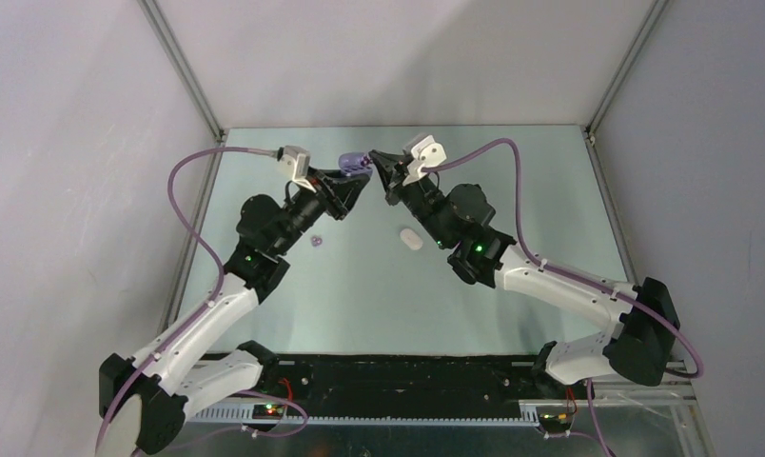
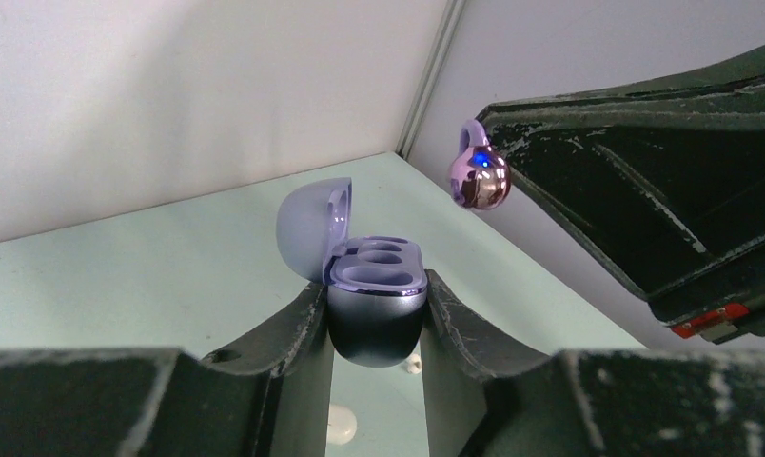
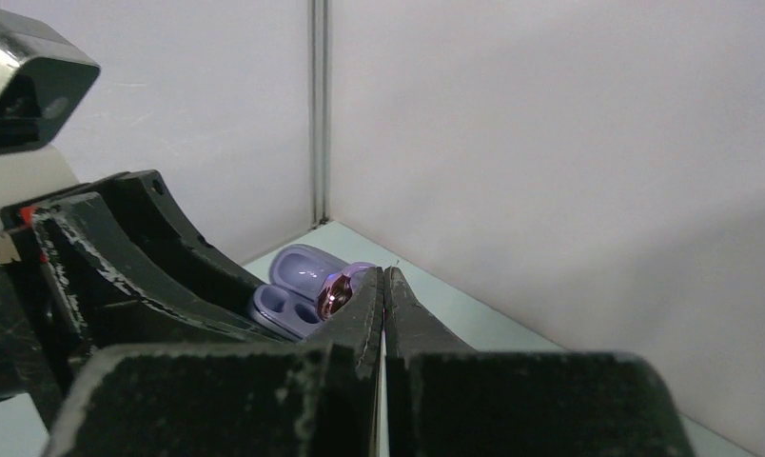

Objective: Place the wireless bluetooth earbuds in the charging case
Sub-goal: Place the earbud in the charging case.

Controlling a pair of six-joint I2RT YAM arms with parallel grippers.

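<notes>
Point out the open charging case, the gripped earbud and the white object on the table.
charging case (image 2: 379, 279), left wrist view, on its lilac tray.
earbud (image 2: 480, 183), left wrist view, on its glossy shell.
white object (image 1: 410, 238), top external view, on its middle.

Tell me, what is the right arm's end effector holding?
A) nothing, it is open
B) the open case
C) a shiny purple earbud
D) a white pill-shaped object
C: the right end effector is shut on a shiny purple earbud with a blue light, near the open lilac case that the left end effector grips.
</notes>
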